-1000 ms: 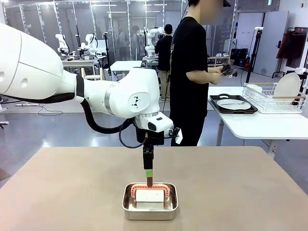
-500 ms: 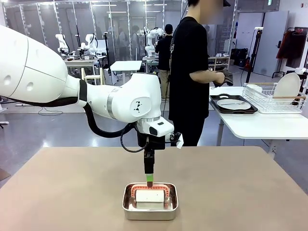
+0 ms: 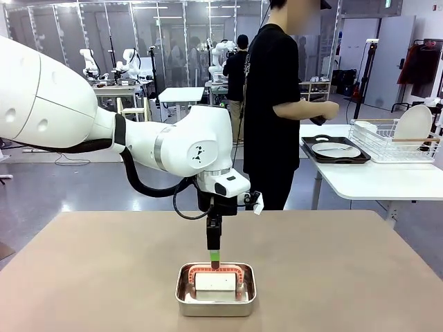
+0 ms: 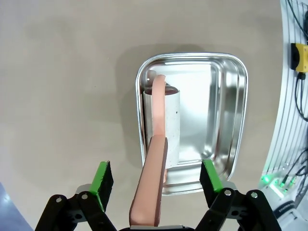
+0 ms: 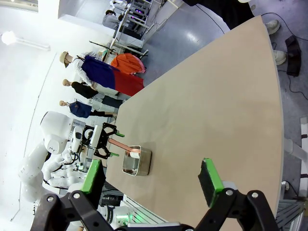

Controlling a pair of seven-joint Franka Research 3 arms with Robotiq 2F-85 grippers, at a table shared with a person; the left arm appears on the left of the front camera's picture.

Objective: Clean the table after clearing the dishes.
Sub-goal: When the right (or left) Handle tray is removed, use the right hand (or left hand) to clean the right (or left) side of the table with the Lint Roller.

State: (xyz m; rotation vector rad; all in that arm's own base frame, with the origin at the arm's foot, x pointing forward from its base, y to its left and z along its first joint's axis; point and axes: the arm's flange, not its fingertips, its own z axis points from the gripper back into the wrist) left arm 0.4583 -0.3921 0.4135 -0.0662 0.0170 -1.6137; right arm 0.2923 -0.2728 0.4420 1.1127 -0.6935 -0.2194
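On table [image 3: 104, 277]: one steel pan [image 3: 214, 308]; left gripper [image 4: 155, 166] spread astride pink handle [image 4: 158, 106]; right gripper [image 5: 150, 166] spread, empty.

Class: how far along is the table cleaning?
Done: the round white plate on its dark tray sits on the white side table. In hand: the open left gripper hangs over the pink-handled white lint roller in the steel pan. Left: grasping it, wiping the tan tabletop.

Bright, even overhead light. A soft shadow rings the steel pan [image 4: 226, 125] on the table [image 4: 62, 96] in the left wrist view; pan walls show mirror glare. Front view sharp. Both wrist views fisheye, edges bowed. Right wrist view washes out white at upper left.
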